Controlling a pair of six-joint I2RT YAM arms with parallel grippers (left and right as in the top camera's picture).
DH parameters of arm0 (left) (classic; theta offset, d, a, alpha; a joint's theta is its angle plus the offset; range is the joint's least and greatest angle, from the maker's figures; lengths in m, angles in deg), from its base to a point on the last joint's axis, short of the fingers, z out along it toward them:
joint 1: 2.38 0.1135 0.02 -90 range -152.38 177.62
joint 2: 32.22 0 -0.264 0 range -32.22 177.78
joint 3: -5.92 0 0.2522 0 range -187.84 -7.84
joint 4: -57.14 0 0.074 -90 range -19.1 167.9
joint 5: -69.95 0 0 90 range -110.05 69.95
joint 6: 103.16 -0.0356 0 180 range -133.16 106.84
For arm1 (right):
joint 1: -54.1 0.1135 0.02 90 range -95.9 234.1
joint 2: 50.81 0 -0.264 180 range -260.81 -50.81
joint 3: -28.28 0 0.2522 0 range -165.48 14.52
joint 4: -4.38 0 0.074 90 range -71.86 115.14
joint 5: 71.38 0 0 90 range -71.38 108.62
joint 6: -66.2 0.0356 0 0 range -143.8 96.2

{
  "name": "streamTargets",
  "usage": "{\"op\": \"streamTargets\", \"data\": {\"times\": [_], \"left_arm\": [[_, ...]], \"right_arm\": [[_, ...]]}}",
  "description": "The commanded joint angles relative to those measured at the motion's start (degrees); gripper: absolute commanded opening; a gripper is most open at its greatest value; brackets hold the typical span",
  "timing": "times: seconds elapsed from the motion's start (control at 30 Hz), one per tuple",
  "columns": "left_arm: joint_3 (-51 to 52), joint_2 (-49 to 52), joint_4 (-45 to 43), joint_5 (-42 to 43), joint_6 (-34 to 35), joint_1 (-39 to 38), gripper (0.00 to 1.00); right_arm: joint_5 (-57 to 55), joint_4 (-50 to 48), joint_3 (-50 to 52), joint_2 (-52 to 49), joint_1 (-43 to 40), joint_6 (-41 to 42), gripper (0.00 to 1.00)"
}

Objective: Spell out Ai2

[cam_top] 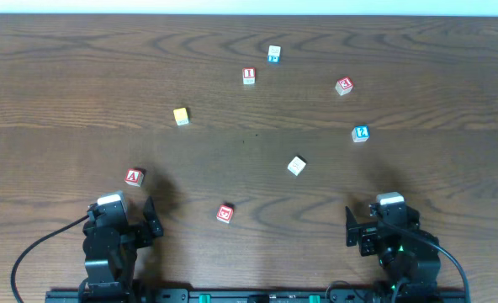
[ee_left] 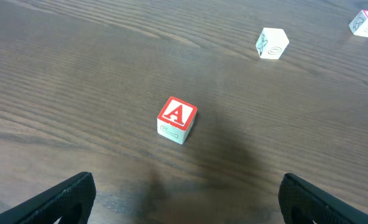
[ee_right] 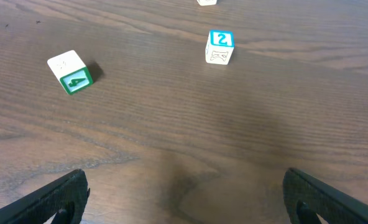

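The cube with the red "A" (cam_top: 134, 177) lies at the front left, just ahead of my left gripper (cam_top: 123, 209). In the left wrist view the "A" cube (ee_left: 177, 119) sits between and beyond the open, empty fingers (ee_left: 187, 183). The red "I" cube (cam_top: 249, 76) lies at the far middle and shows at the top right edge of the left wrist view (ee_left: 365, 22). The blue "2" cube (cam_top: 360, 133) lies at the right, ahead of my right gripper (cam_top: 386, 210). In the right wrist view the "2" cube (ee_right: 219, 46) is well beyond the open, empty fingers (ee_right: 185, 180).
A teal-marked cube (cam_top: 273, 54) lies far back, a red-marked cube (cam_top: 343, 86) at the back right and another (cam_top: 225, 213) at the front middle. A yellow cube (cam_top: 181, 116) is left of centre. A white cube (cam_top: 296, 166) with a green side (ee_right: 72, 71) lies mid-table.
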Motion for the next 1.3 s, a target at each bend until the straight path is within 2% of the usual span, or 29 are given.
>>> {"op": "streamTargets", "data": {"times": [0.0, 1.03, 1.13, 1.27], "left_arm": [[0.44, -0.33, 0.02, -0.5, -0.37, 0.13, 0.95], [0.44, -0.33, 0.02, -0.5, -0.37, 0.13, 0.95], [0.44, -0.33, 0.02, -0.5, -0.37, 0.13, 0.95], [0.44, -0.33, 0.02, -0.5, -0.37, 0.13, 0.95]], "right_arm": [[0.76, 0.04, 0.44, 0.52, -0.37, -0.63, 0.99], [0.59, -1.64, 0.44, 0.52, -0.37, -0.59, 0.99], [8.13, -6.19, 0.44, 0.52, -0.37, 1.2, 0.99], [27.45, -12.07, 0.44, 0.52, -0.37, 12.48, 0.99]]}}
